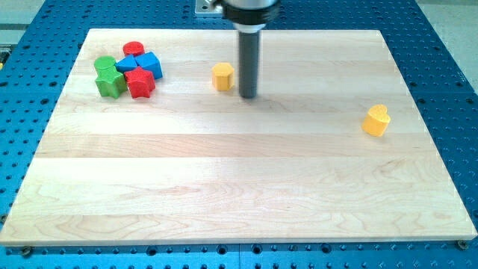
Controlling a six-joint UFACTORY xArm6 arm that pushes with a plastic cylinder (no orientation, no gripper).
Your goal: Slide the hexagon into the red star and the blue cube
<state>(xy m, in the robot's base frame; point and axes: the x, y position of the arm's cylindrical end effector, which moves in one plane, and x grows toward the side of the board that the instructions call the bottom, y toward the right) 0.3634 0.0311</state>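
sitting with my tip (248, 96) down on the wooden board (239, 187), just to the view's right of the yellow hexagon (222, 76). no gripper on this rig, just a bare rod, so nothing is grasped or clenched; it's a plain pusher, and i can't tell if it's actually touching the hexagon or just beside it. looks like a thin gap to me.

the hexagon sits near the view's top, a bit left of centre, well apart from the cluster in the top left corner. that cluster holds the red star (140, 82) with the blue cube (150, 64) right behind it, touching or close to it.

progress wise: i'd say barely started. the tip is on the correct side for a leftward shove, but the hexagon hasn't reached the targets yet, so the whole slide across is left to do.

count: two yellow blocks (the hexagon plus a yellow heart-ish one (376, 119) way off at the view's right), two red (star and a red cylinder (134, 49)), two green (110, 81) bunched together, shapes hard to call, and what looks like one or two blue pieces, can't tell which.
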